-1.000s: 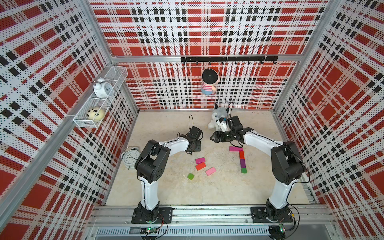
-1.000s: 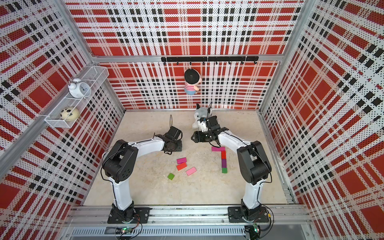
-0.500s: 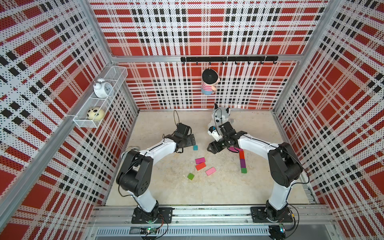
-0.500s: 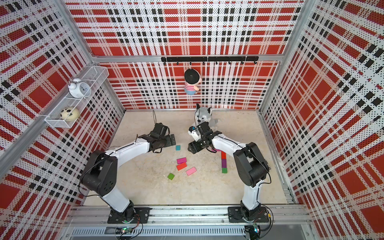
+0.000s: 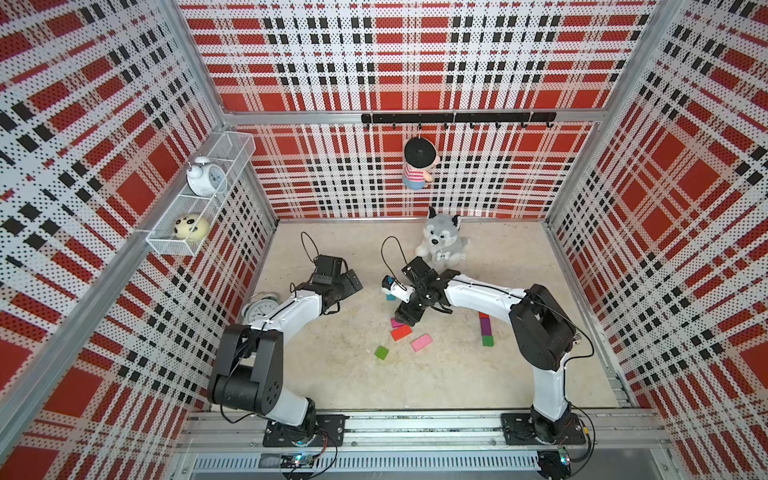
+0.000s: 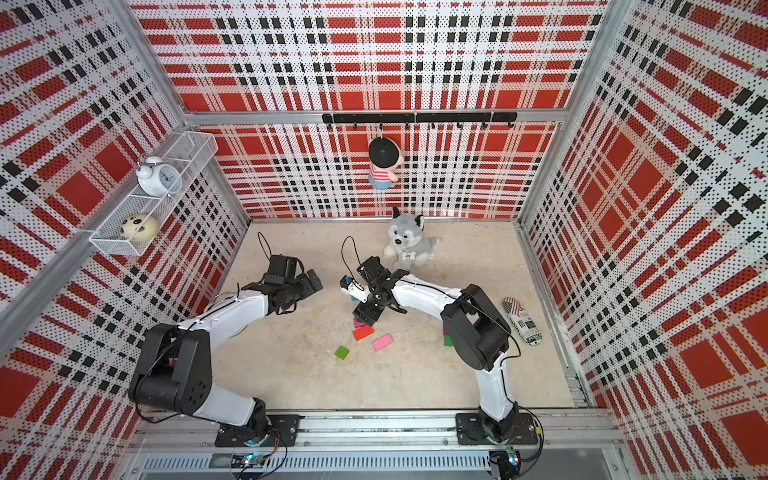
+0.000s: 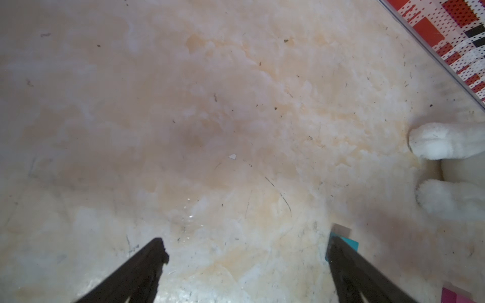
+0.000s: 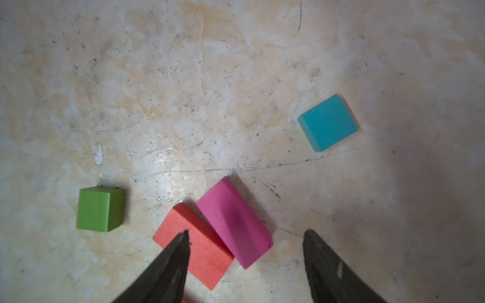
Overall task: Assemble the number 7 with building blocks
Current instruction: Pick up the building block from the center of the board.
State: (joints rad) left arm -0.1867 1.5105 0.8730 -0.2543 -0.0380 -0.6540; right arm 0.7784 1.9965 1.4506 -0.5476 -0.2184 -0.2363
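Two pincers are found released: left pincer (image 7: 245, 244) stretched forward over the table (image 7: 210, 105), right pincer (image 8: 246, 233) tilted down above the magenta block (image 8: 231, 220).

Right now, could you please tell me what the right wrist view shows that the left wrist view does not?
Only the right wrist view: the green block and the red block.
Only the left wrist view: the plush dog, just its white paws, and a strip of plaid wall.
Both: the teal block, the beige table, and open jaws, of the right gripper and the left gripper respectively.
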